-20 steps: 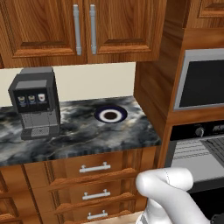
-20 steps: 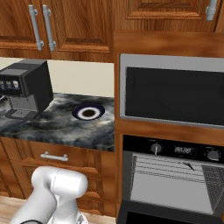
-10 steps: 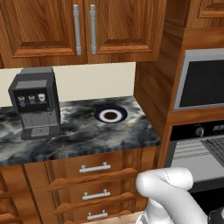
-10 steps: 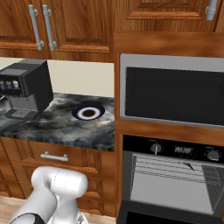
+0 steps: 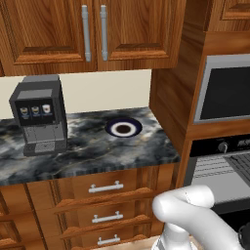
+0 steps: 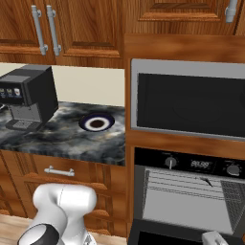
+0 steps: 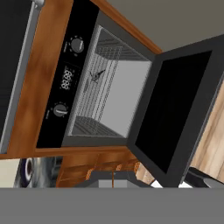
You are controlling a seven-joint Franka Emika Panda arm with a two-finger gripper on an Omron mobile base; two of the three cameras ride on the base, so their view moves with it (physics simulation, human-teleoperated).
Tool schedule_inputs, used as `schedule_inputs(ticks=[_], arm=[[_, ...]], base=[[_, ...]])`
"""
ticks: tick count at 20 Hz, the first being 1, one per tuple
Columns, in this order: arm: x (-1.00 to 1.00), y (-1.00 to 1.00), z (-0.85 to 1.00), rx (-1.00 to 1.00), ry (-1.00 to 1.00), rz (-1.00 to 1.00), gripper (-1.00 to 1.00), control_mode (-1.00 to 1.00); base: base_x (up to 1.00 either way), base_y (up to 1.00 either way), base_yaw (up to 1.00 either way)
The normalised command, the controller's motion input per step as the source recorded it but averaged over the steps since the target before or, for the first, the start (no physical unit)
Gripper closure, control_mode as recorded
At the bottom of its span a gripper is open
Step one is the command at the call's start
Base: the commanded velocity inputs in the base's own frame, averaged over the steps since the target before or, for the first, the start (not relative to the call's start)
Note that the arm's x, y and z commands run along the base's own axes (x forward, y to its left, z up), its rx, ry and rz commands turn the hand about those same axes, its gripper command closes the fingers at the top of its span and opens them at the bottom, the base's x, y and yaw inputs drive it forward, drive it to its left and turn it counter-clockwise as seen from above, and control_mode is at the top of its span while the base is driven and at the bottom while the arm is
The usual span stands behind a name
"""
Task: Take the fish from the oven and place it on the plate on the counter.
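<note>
Fish (image 6: pixel 206 181) appears as a small dark sliver on the grey wire rack inside the steel oven (image 6: pixel 191 191) in the right base view; the round blue-rimmed plate (image 6: pixel 96 122) sits on the veined marble worktop (image 6: pixel 57 139) beside a boxy coffee machine (image 6: pixel 28 98). Left base view: plate (image 5: pixel 123 128) has open slab around it. Hand view: the oven door (image 7: pixel 179 105) hangs open, fish (image 7: pixel 97 75) on the rack; the tool's jaws are together.

Even, bright render (slightly soft)
</note>
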Motion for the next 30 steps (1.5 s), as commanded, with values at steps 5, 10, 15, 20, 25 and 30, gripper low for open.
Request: schedule_inputs(ticks=[5,10,15,20,25,30], arm=[[0.58,0.00,-0.02,0.00,0.02,0.00,1.00,-1.00],[0.78,0.00,-0.36,0.00,0.00,0.00,1.00,-1.00],[0.73,0.00,-0.49,0.00,0.00,0.00,1.00,-1.00],[0.69,0.00,-0.74,0.00,0.00,0.00,1.00,-1.00],[0.58,0.00,-0.73,0.00,0.00,0.00,1.00,-1.00],[0.43,0.00,-0.74,0.03,-0.03,0.00,1.00,-1.00]], base=[[0.00,0.00,0.00],[0.00,0.00,0.00],[0.00,0.00,0.00],[0.00,0.00,0.00],[0.00,0.00,0.00],[0.00,0.00,0.00]])
